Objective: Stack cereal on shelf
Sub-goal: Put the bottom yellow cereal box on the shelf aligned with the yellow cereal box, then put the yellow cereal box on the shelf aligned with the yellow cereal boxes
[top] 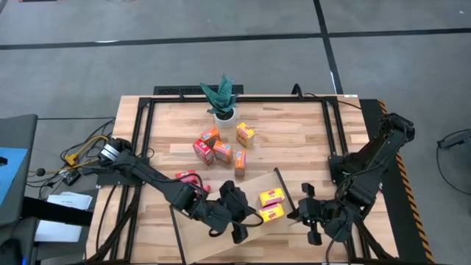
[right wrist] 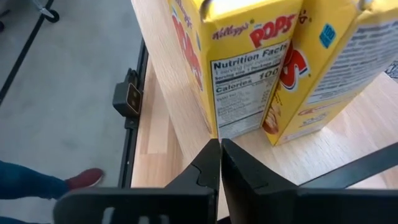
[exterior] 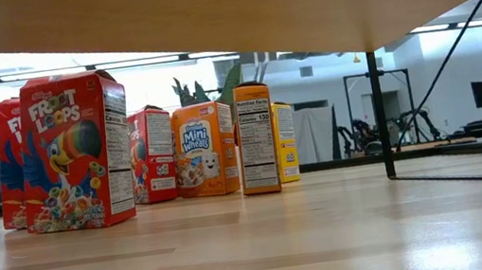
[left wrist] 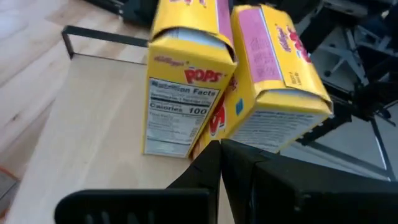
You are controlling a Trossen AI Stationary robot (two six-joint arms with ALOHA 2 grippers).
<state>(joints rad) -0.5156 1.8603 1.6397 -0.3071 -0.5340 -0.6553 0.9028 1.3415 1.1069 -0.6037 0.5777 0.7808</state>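
Jaws of left gripper [left wrist: 219,163] together, holding nothing, near yellow cereal boxes [left wrist: 236,74], right gripper [right wrist: 219,163] likewise.

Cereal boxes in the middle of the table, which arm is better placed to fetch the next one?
Left, probably: its shut pincer sits nearer the loose boxes than the right pincer, beyond the yellow boxes.

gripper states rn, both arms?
Left gripper: closed, holding nothing, just short of the yellow cereal boxes on the shelf.
Right gripper: closed, empty, facing the same boxes.
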